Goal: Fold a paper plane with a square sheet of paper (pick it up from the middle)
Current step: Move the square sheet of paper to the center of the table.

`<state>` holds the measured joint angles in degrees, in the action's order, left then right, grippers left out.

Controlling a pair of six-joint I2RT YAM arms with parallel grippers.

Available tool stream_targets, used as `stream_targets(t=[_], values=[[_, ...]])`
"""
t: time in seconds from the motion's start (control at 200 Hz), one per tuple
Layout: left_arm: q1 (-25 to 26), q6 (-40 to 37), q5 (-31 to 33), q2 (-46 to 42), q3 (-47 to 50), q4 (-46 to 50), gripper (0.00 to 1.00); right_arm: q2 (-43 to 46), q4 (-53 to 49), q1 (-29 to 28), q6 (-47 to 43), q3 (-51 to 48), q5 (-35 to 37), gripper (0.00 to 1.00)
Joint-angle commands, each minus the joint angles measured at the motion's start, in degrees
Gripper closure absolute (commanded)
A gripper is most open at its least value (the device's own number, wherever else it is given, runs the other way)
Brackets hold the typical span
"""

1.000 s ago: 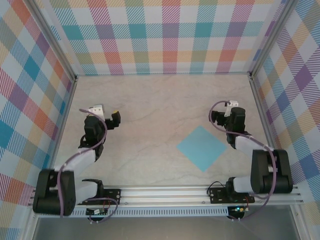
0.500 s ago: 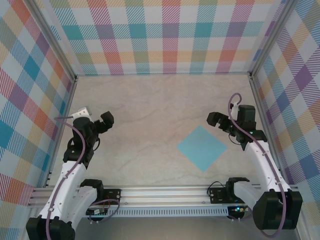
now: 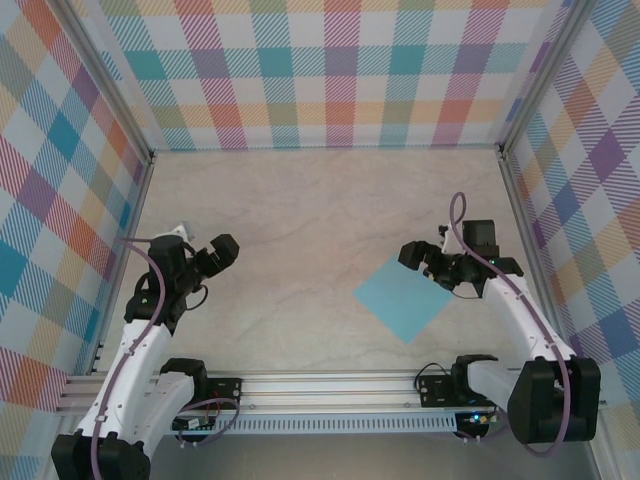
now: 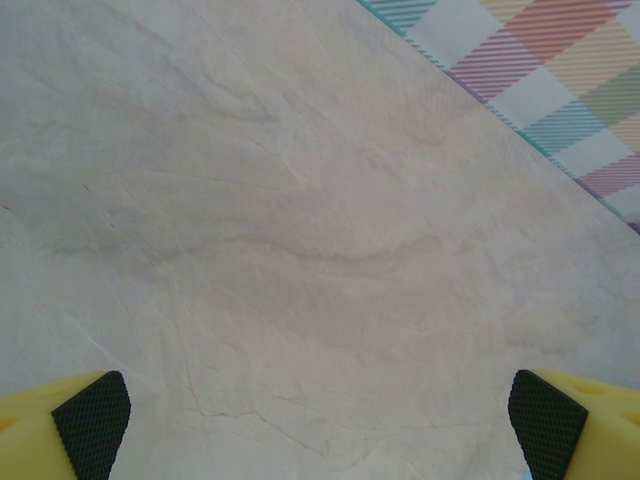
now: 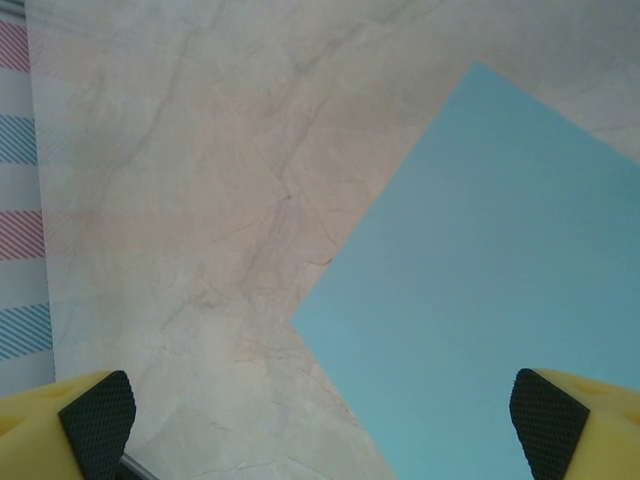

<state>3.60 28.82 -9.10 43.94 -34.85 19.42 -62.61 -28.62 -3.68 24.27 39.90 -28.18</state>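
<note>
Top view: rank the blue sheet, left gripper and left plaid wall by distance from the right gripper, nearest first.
1. square sheet of paper: right beside the right gripper, on its near side.
2. left gripper: far off to the left.
3. left plaid wall: beyond the left gripper.

square sheet of paper (image 3: 402, 296), cyan, flat, seemingly unfolded

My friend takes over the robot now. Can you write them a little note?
Left gripper: open, empty, over the table on the left side.
Right gripper: open, empty, above the far corner of the square sheet of paper.
Sheet: flat, unfolded, lying like a diamond on the right.
Done: nothing folded or picked up yet.
Left to do: grasp the sheet at its middle, then make all the plane folds.
</note>
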Motion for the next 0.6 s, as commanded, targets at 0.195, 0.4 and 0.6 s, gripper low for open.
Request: stream_targets(t=[0.195, 0.4, 0.6], values=[[-0.69, 1.92, -7.55, 2.4, 1.27, -2.35, 0.0, -10.89, -1.03, -9.43, 3.13, 3.57, 5.92, 0.01], [-0.61, 2.12, -14.54, 7.12, 2.34, -5.92, 0.0, -20.96, -1.92, -15.35, 6.16, 7.43, 12.97, 0.03], [0.12, 2.17, -15.54, 10.95, 2.2, -5.77, 0.0, -28.96, -2.2, -18.08, 7.57, 11.55, 17.34, 0.06]])
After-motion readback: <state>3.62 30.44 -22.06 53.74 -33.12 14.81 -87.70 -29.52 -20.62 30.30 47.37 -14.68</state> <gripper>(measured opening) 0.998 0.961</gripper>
